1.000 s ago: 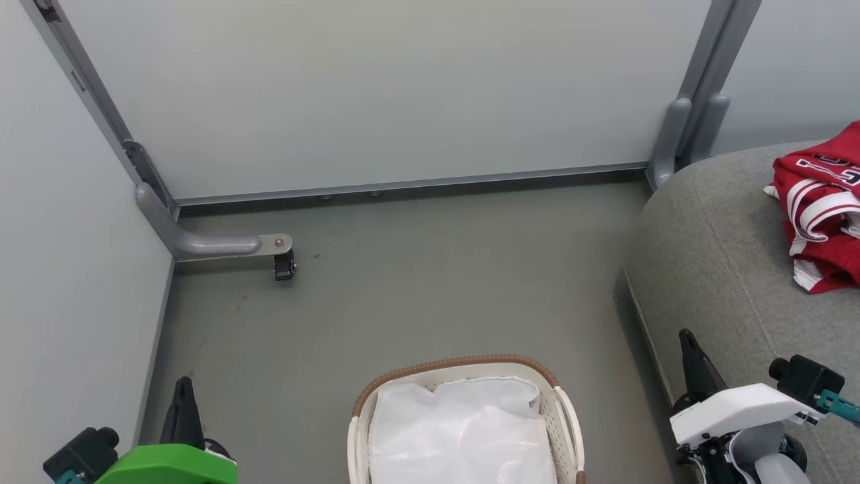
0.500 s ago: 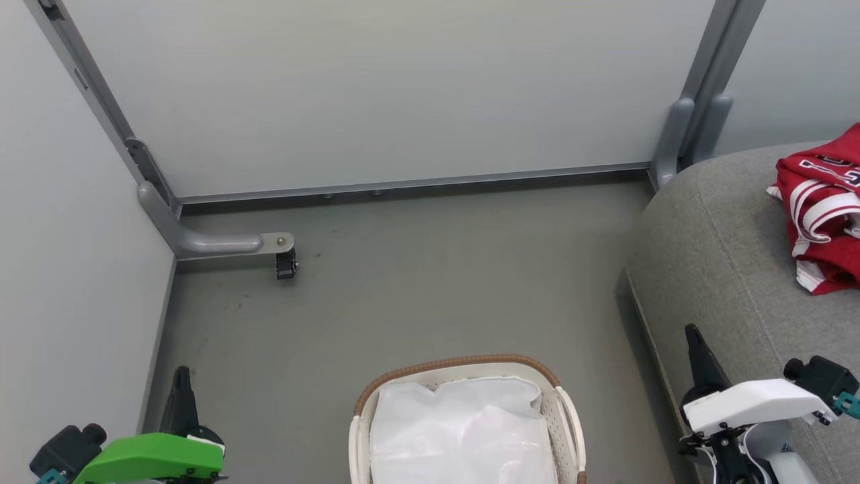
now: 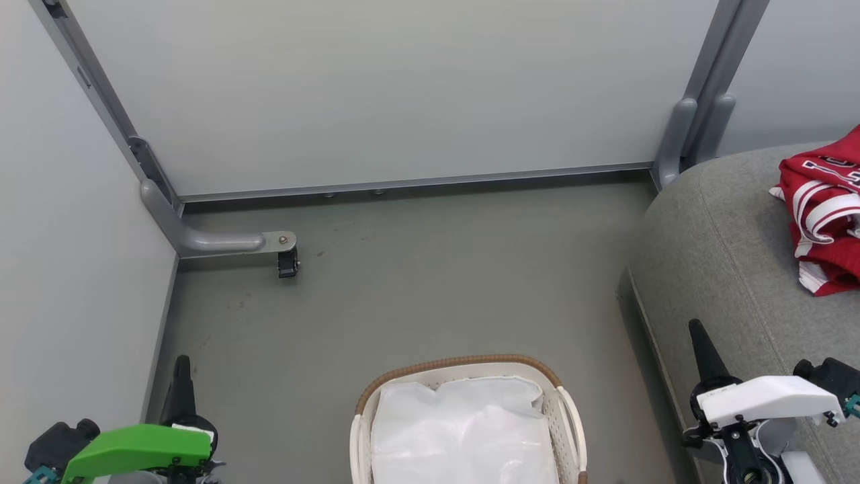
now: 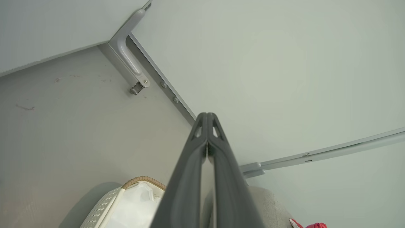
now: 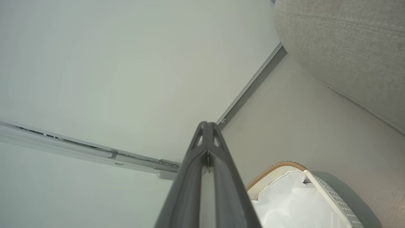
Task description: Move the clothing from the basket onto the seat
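Note:
Red jerseys with white stripes (image 3: 823, 215) lie bunched on the grey seat (image 3: 725, 249) at the right edge of the head view; a red corner (image 4: 311, 225) peeps in at the bottom of the left wrist view. The cream basket (image 3: 568, 417) stands on the floor at bottom centre, holding the plain white liner (image 3: 463, 430). My left gripper (image 3: 181, 366) is shut and holds nothing, low at the left beside the wall. My right gripper (image 3: 697, 331) is shut and holds nothing, in front of the seat's side. Both wrist views show the fingertips pressed together, left (image 4: 207, 115) and right (image 5: 207, 124).
Grey partition walls close in the back and left. A metal foot with a small black caster (image 3: 287, 262) juts onto the grey floor (image 3: 430, 282) at the left. Another partition post (image 3: 685, 134) stands beside the seat's far corner.
The head view has shifted slightly. Both grippers have moved slightly higher and outward in the picture, fingers still shut. The jerseys, basket and liner lie as before.

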Tool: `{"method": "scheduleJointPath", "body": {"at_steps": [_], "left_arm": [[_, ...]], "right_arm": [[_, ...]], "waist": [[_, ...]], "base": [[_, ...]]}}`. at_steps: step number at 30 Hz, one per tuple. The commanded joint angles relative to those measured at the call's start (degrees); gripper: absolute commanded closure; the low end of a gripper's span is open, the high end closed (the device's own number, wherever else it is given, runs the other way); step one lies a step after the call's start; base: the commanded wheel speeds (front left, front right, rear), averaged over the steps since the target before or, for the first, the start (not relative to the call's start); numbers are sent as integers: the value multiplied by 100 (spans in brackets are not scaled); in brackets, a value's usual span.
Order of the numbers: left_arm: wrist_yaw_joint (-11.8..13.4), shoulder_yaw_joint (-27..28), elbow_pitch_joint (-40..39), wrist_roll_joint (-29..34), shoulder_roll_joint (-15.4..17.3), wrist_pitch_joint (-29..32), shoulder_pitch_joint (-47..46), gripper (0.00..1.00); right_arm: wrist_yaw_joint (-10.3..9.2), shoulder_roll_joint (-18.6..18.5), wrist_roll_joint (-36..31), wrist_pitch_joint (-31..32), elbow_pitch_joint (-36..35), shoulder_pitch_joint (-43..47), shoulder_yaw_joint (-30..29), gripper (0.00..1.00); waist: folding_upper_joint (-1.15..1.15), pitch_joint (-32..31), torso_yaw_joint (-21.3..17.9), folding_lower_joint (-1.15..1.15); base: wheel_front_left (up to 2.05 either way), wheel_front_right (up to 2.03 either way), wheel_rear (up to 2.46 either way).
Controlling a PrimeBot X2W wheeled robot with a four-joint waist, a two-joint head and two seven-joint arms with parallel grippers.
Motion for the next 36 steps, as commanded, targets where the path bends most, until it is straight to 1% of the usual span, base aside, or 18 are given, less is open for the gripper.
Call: {"method": "scheduleJointPath", "body": {"at_steps": [1,21,36], "left_arm": [[-39,23,-70,-194,49,42,-164,100],[-58,69,-171,-1289,54,330,-260,100],[-77,97,-233,-2001,57,526,-328,100]], "right_arm": [[-3,-33,186,41,-90,-22,-35,100],[-4,-34,1258,330,-244,-9,-133,100],[-5,-34,1957,520,-343,1,-200,100]], "waist": [[0,1,3,0],[0,10,41,0],[0,17,69,0]], "base": [[0,0,0],[0,0,0],[0,0,0]]}}
